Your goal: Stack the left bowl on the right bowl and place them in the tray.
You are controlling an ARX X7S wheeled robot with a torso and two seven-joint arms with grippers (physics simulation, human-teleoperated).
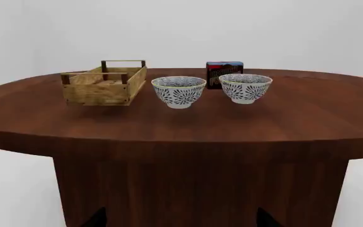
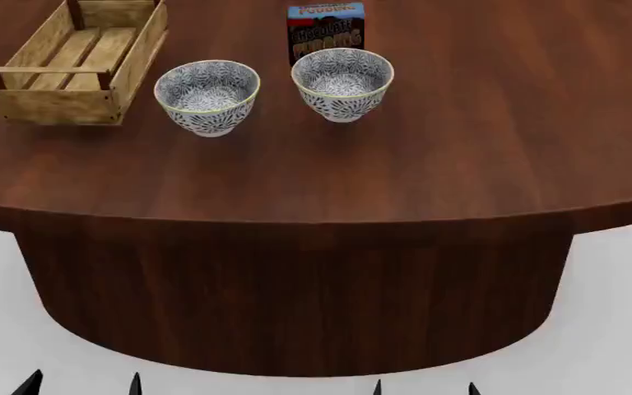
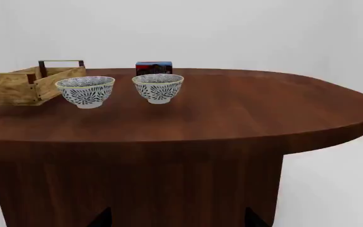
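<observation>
Two white bowls with blue leaf pattern stand side by side on the dark wooden table (image 2: 426, 164). The left bowl (image 2: 207, 96) is next to the tray (image 2: 75, 62), a light-brown wooden crate at the far left. The right bowl (image 2: 342, 83) stands just in front of a chocolate pudding box (image 2: 326, 25). Both grippers hang low in front of the table, well short of the bowls. My left gripper (image 2: 83, 384) and right gripper (image 2: 424, 388) show only their dark fingertips, spread wide apart and empty. The bowls also show in the left wrist view (image 1: 179, 91) and the right wrist view (image 3: 158, 87).
The table's rounded front edge (image 2: 294, 222) and its broad dark pedestal (image 2: 294, 296) stand between the grippers and the bowls. White floor lies below. The tray is empty inside (image 1: 103, 82).
</observation>
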